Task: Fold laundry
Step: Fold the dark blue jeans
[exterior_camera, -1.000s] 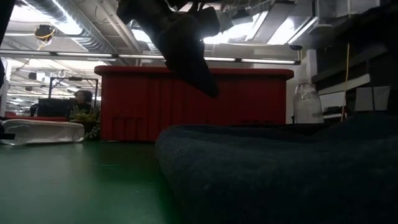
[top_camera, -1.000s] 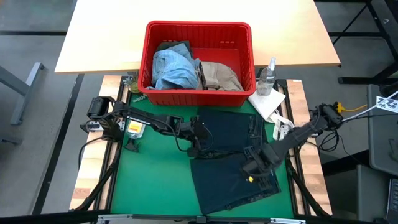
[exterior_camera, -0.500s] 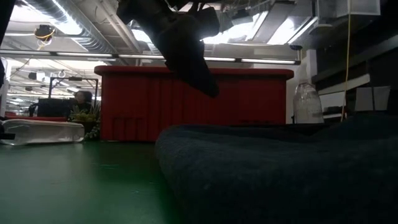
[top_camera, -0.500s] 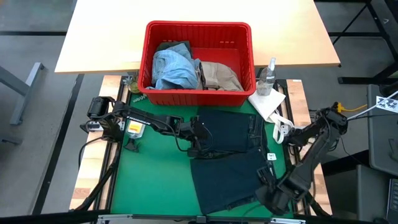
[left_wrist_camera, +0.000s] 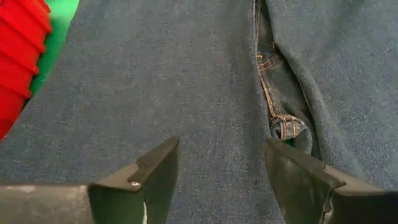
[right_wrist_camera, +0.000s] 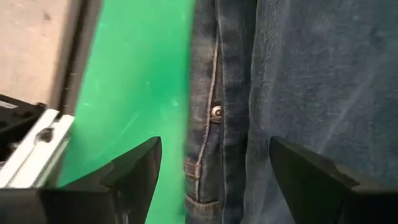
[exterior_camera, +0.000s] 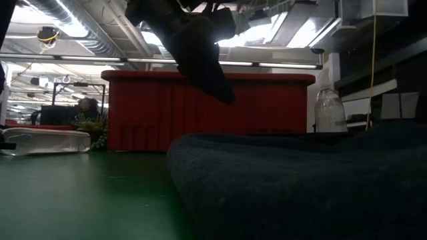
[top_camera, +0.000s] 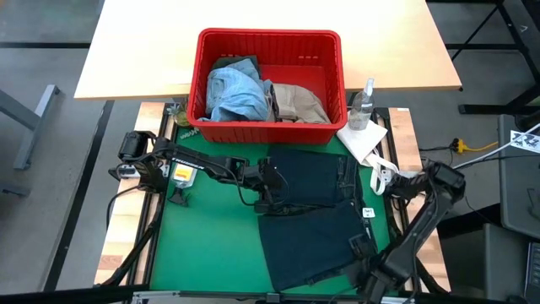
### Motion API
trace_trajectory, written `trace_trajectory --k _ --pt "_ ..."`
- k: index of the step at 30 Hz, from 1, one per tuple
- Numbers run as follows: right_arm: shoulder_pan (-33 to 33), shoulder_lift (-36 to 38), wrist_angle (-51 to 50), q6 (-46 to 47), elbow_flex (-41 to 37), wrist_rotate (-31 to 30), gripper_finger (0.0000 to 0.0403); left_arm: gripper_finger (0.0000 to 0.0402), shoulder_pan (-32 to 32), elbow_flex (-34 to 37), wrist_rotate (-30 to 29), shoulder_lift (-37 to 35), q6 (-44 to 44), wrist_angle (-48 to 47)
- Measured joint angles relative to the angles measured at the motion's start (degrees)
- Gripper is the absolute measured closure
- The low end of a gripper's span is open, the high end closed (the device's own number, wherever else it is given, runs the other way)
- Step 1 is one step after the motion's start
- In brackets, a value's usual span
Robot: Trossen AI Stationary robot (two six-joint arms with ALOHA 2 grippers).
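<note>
The jeans (top_camera: 316, 215) lie spread on the green mat (top_camera: 202, 245) of the table, just in front of the red basket (top_camera: 270, 42), which holds light denim (top_camera: 232, 89) and a khaki piece (top_camera: 299, 101). Thick denim looks heavy and limp, not slippery; the stitched waistband and seams by the rivet (right_wrist_camera: 216, 112) should give the firmest hold. The left hand (left_wrist_camera: 217, 180) hovers wide open over the jeans' middle; the right hand (right_wrist_camera: 214, 177) hangs wide open over their edge. Beyond the mat stand a pale tabletop (top_camera: 152, 42) and a workshop ceiling (exterior_camera: 80, 27).
</note>
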State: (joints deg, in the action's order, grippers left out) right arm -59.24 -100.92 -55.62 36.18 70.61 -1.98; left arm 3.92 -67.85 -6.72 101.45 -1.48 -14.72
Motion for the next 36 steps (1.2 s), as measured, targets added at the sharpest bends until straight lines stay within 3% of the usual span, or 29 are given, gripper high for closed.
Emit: trace_trajectory --k 17,22,33,36 --pt "0.04 -10.62 -0.36 1.01 0.43 2.07 0.0116 0.0175 0.0 0.0 0.0 0.0 0.02 0.01" --pt "0.42 -11.53 -0.4 1.06 0.37 1.8 0.0174 0.0175 0.0 0.0 0.28 0.02 0.07 0.39" --pt "6.02 -11.71 -4.86 -2.52 2.24 2.27 0.0368 0.0175 0.05 0.04 0.44 -0.61 0.13 -0.18" --pt "8.05 -11.93 -8.28 -6.39 4.89 1.87 0.0373 0.0175 0.43 0.04 0.39 -2.31 1.11 -0.57"
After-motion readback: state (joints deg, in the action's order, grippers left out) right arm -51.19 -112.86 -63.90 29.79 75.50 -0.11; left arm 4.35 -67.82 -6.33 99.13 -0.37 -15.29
